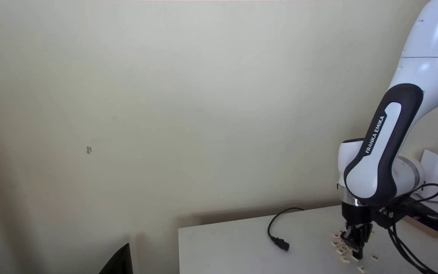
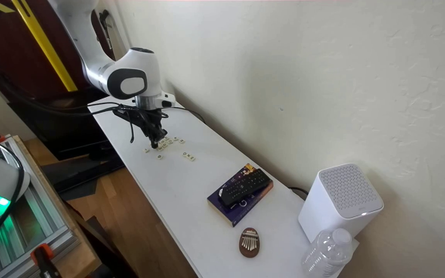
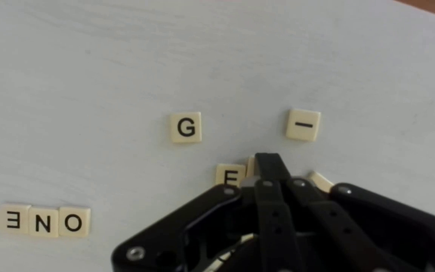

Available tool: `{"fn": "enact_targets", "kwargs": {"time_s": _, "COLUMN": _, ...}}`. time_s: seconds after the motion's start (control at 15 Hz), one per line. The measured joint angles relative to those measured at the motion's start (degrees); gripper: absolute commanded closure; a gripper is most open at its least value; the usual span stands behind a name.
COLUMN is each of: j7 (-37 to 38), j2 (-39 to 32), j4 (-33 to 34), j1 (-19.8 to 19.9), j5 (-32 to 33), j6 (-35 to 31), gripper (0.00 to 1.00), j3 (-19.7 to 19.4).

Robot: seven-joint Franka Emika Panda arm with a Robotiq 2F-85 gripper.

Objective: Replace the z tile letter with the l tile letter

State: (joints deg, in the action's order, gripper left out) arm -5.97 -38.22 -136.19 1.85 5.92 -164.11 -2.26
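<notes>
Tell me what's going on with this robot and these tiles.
A robot arm has its fingers low at a cluster of letter tiles on a white table. The fingers look closed; whether they grip a tile is hidden. A row of tiles reads O, N, E, with no Z or L joined on.

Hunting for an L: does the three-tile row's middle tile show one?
No: in the wrist view, the middle tile, between the E tile and the O tile, shows an N.

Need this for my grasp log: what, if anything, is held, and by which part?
Nothing that shows: the tool looks shut in the wrist view, though it could hide something small.
</notes>
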Motion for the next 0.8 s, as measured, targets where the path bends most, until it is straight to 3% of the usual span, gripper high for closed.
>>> {"fn": "enact_targets", "kwargs": {"time_s": 0.8, "j7": 0.68, "j2": -0.33, "j4": 0.85, "j1": -4.58, "j5": 2.84, "j6": 5.50, "gripper": 1.00, "j3": -5.22}}
